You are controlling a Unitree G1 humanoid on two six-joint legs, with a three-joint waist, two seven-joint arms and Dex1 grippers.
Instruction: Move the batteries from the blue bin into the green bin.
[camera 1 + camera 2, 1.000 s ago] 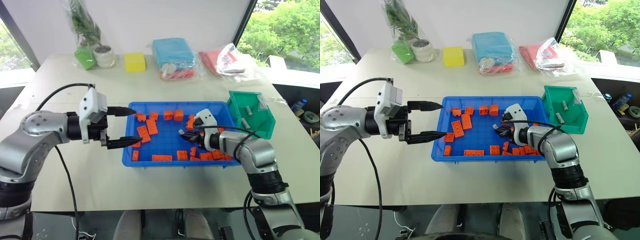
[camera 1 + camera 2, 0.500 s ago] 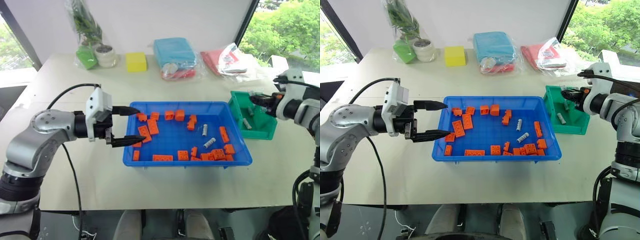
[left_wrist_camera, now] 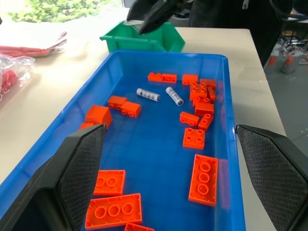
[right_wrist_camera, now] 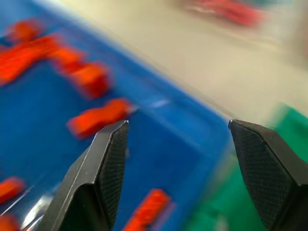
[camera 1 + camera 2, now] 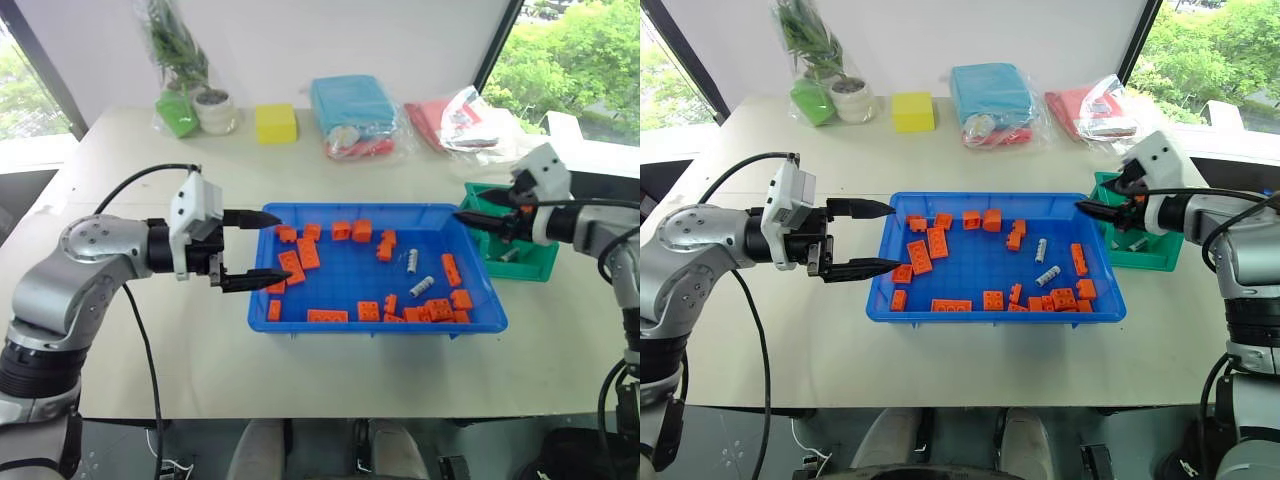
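Two small silver-grey cylindrical batteries (image 5: 417, 272) lying loose on the floor of the large shallow bright blue plastic tray (image 5: 352, 327), toward its right half, close together but apart, among scattered orange toy bricks (image 5: 300, 260). At least one more battery (image 5: 508, 254) resting inside the small deep teal-green plastic bin (image 5: 537, 265), just beside the tray's right end on the pale table (image 5: 180, 350).

Right gripper (image 5: 478, 222) hanging over the seam between tray and bin, black fingers spread wide and empty, pointing back toward the tray. Left gripper (image 5: 262, 247) held level at the tray's left rim, fingers likewise parted and holding nothing, one fingertip above the rim, the other just over the nearest bricks.

Step in hand, judging by the layout: between a drop into the bin and another pick, with the task partly done and two batteries still to go.

Next move likely calling for a reach down and leftward to the nearer battery, fingers straddling the cylinder across its narrow width, clear of the orange brick (image 5: 449, 269) alongside. Risk of the round body rolling away on the smooth tray floor if nudged by one finger first.
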